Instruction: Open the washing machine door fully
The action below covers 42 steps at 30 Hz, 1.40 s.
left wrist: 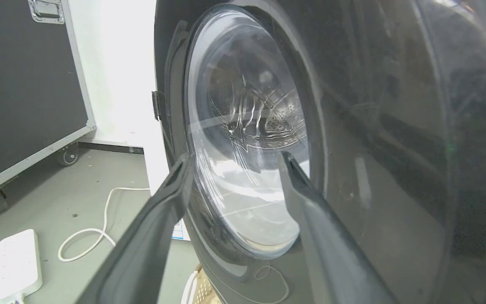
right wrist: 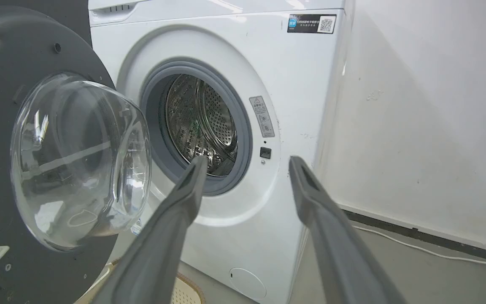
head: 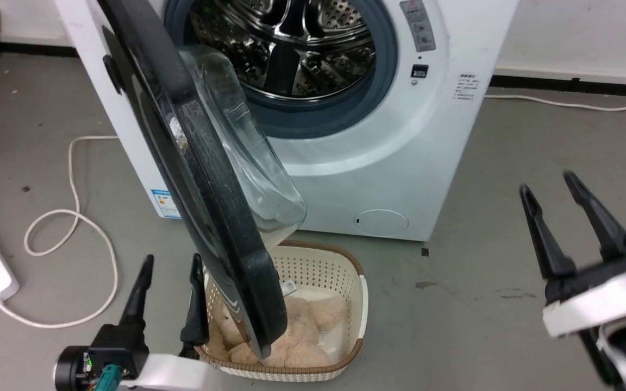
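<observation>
The left gripper (head: 173, 262) is seen with its two dark fingers spread apart and empty, just beside the glossy outer face of the washing machine door (head: 210, 179); whether it touches cannot be told. The right gripper (head: 546, 184) is likewise spread and empty, well apart on the other side. The door stands wide open over a laundry basket (head: 364, 293), hinged at the machine's left. It is met edge-on in the head view, its disc upright and its long line running from hinge towards the robot, with the glass bowl (head: 242, 136) facing right. The widening step is judged finished. No further push on the inner rim seems required.
</observation>
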Motion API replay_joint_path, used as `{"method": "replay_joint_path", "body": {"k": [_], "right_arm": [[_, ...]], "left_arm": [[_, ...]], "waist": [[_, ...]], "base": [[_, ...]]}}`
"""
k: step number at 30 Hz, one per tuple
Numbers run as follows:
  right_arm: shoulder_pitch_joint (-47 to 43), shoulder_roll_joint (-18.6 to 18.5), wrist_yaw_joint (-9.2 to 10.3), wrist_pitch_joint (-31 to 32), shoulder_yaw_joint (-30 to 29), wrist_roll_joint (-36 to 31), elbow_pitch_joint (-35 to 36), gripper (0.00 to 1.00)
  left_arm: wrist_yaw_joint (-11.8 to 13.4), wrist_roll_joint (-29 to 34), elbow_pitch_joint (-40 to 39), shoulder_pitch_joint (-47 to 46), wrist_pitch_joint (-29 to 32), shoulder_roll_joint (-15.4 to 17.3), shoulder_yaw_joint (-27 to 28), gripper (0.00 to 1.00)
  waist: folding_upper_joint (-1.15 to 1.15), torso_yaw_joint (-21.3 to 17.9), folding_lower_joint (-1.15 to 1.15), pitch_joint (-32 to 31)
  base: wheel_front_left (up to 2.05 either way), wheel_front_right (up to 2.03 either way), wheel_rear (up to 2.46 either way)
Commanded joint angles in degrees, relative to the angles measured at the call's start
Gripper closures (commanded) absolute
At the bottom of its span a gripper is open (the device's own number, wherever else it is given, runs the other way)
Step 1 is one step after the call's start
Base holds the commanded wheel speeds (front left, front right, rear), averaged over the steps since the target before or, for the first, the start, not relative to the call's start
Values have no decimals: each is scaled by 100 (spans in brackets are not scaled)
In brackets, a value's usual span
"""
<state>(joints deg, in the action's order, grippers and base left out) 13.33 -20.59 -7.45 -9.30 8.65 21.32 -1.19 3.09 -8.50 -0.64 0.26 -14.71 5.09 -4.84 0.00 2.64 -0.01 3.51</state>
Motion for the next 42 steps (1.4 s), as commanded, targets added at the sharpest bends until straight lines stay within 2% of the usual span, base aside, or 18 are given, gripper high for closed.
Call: {"method": "replay_joint_path", "body": {"k": [1, 2, 7, 11, 16, 27, 28, 29, 30, 35, 42], "right_arm": [[-340, 280, -3, -106, -210, -331, 127, 0], [-340, 280, -3, -106, -210, -331, 127, 0], [-1123, 1238, -3, -309, -830, -1018, 415, 0], [-1637, 1580, -3, -328, -951, -1265, 503, 0], [-1918, 1712, -3, -340, -976, -1400, 475, 0], [-1913, 1768, -3, -365, -1060, -1471, 313, 0], [-1907, 1769, -3, -365, -1061, -1457, 302, 0], [-1900, 1769, -3, -364, -1058, -1444, 288, 0], [-1893, 1770, -3, -361, -1052, -1431, 277, 0], [-1855, 1770, -3, -363, -1029, -1369, 241, 0], [-1832, 1771, -3, -337, -1055, -1345, 177, 0]], "left_arm": [[-76, -33, 59, 92, -29, 29, -6, 0], [-76, -33, 59, 92, -29, 29, -6, 0], [-200, -73, 199, 145, -29, 94, -65, 0], [-217, -70, 245, 156, -29, 121, -108, 0], [-179, -30, 278, 181, -27, 156, -138, 0], [-115, 6, 353, 197, -7, 157, -256, 0], [-122, 3, 357, 192, 0, 158, -273, 37], [-133, 1, 355, 184, 2, 160, -291, 90], [-139, -7, 342, 175, 2, 160, -301, 100], [-24, -310, -39, 50, -19, 62, 0, 100], [137, -718, -1543, -609, -27, -69, 671, 100]], "waist": [[0, -54, 1, -51], [0, -54, 1, -51], [0, -109, 1, -118], [0, -108, 1, -158], [0, -110, 1, -156], [0, -21, 1, -191], [0, -14, 1, -193], [0, -8, 1, -198], [0, -2, 1, -199], [0, 13, 1, -217], [0, 49, 1, -274]], "base": [[0, 0, 0], [0, 0, 0], [0, 0, 0], [0, 0, 0], [0, 0, 0], [0, 0, 0], [0, 0, 0], [0, 0, 0], [0, 0, 0], [0, 0, 0], [0, 0, 0]]}}
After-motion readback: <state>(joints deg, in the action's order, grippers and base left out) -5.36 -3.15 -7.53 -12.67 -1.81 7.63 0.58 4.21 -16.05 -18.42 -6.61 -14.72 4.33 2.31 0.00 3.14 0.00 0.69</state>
